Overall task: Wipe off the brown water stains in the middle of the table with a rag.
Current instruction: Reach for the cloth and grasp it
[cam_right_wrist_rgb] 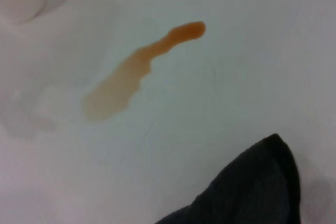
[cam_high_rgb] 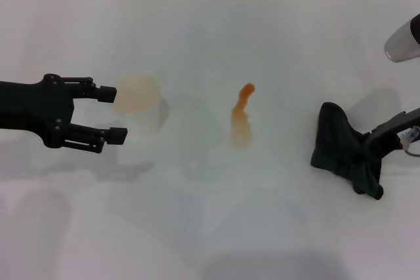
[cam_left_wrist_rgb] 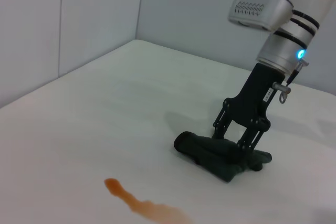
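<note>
Fingers of the right gripper are closing on the dark rag, which touches the white surface. The brown water stains lie to the side of those fingers, toward the middle, apart from the rag. The streak is long and thin, running away from the robot, wider at its near end. The right arm is nearer to it, so a sideways sweep looks best. Left gripper fingers are spread open near a paper cup.
</note>
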`<state>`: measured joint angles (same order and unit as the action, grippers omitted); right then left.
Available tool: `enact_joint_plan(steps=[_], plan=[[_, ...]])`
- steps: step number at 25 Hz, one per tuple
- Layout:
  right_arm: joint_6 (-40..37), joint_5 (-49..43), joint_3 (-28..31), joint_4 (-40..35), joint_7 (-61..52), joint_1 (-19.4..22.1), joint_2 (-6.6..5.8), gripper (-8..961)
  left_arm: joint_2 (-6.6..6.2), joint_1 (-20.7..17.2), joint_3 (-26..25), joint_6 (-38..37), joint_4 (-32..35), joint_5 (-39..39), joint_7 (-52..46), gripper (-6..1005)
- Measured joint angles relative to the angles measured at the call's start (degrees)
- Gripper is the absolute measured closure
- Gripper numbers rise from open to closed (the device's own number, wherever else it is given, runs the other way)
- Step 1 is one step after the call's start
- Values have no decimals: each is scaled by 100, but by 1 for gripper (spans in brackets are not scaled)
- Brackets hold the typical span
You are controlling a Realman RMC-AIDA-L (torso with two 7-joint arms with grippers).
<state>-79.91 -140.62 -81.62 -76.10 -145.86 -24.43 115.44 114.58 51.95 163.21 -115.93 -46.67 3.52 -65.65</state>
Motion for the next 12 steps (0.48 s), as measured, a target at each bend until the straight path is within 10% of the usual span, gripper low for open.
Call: enact_joint_plan(steps=[12], plan=[[1,45,10,-55,-30,0,5,560,20,-9,0,0,0,-1,-1,111]])
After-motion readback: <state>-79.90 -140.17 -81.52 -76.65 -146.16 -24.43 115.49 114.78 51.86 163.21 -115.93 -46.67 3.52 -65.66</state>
